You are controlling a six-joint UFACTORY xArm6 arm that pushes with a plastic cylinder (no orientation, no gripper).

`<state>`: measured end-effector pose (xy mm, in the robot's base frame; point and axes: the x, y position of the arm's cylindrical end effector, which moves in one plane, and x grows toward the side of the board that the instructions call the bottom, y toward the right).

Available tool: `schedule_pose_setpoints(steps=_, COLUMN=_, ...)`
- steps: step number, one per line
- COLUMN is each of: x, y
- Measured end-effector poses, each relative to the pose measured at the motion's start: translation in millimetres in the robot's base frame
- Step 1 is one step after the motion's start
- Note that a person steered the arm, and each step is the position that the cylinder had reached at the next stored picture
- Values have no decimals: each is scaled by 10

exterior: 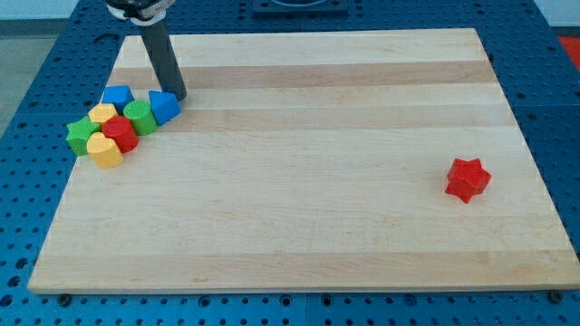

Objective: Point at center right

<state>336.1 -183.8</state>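
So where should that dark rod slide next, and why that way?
Probably toward the view's right and slightly down, across the bare wood. My tip sits at the far left, right beside the blue block in the cluster, while centre right lies just above the red star, so it should stop short of it.

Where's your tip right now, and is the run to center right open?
My tip at the view's upper left, touching the blue block in the cluster. Red star sits alone near center right. Nothing else between.
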Motion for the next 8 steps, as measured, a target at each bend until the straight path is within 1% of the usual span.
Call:
schedule_pose_setpoints(steps=1, x=0, y=483)
schedule_pose_setpoints(steps=2, x=87, y=751)
schedule_pose_setpoints(steps=3, x=155, y=696)
schedule_pose_setpoints(steps=5, x=100, y=311)
schedule_pose_setpoints(steps=7, x=68, y=256)
schedule_pose_setpoints(steps=8, x=67, y=955)
